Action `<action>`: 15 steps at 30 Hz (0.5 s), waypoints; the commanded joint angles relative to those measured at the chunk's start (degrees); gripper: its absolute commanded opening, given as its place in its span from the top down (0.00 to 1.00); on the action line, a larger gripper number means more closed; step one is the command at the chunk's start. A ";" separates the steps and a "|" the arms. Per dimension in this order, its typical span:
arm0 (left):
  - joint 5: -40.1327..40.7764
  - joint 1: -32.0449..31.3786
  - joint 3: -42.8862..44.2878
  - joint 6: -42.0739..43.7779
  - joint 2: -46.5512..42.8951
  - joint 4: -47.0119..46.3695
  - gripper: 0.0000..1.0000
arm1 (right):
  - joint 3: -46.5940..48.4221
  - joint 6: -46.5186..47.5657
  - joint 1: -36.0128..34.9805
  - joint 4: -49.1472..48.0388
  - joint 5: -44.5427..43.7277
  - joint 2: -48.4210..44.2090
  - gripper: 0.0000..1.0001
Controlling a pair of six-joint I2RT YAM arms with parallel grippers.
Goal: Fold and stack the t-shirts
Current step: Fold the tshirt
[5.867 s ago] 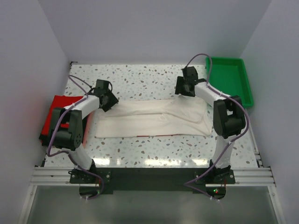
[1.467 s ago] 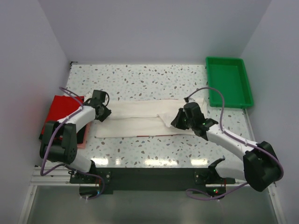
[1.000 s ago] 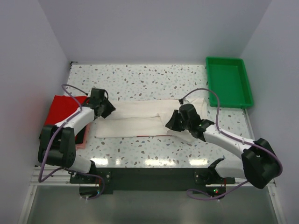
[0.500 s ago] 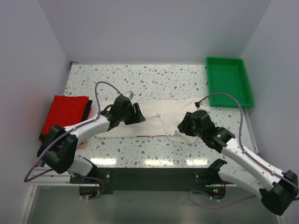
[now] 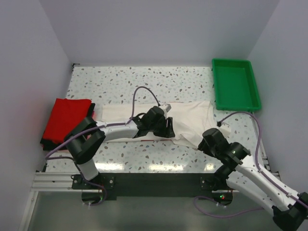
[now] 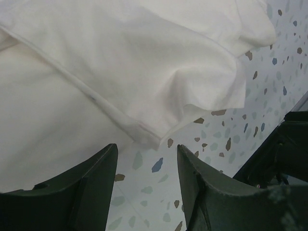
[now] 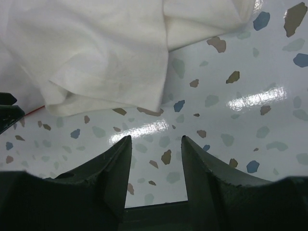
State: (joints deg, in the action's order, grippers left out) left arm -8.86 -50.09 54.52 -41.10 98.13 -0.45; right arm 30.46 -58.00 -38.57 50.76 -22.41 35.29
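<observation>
The cream-white t-shirt (image 5: 139, 115) lies flat in a long strip across the middle of the table, with a thin red edge along its near side. My left gripper (image 5: 167, 128) reaches to the middle of the table, low over the shirt's near hem; in the left wrist view it (image 6: 147, 161) is open and empty over a folded sleeve corner (image 6: 202, 91). My right gripper (image 5: 204, 144) sits just off the shirt's near right corner; in its wrist view it (image 7: 156, 147) is open and empty over bare table, with cloth (image 7: 106, 57) ahead. A folded red t-shirt (image 5: 67, 118) lies at the left on a darker one (image 5: 44, 143).
A green plastic tray (image 5: 236, 84) stands at the far right corner. The terrazzo table (image 5: 144, 82) has white walls on three sides. The two grippers are close together near the shirt's near right part; the right arm's dark body (image 6: 284, 149) shows in the left wrist view.
My left arm has swept right along the shirt from its left end to its middle. My right arm has drawn back towards the near edge, off the cloth.
</observation>
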 commanded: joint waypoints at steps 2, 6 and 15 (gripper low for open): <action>1.04 -1.59 6.20 1.46 2.85 -1.76 0.43 | 0.57 -3.09 0.07 -1.00 -4.48 5.12 0.50; 3.93 -3.44 9.72 1.55 5.32 2.62 0.47 | -0.48 -2.82 0.07 -5.32 -4.65 9.26 0.50; 10.88 -5.37 11.66 0.59 7.43 9.06 0.51 | -0.66 -0.72 1.39 -12.26 -5.19 15.41 0.50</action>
State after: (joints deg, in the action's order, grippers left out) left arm -2.15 -54.76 63.53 -40.88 105.03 5.91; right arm 30.44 -58.89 -37.98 43.62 -24.97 49.28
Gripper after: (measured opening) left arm 0.494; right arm 0.503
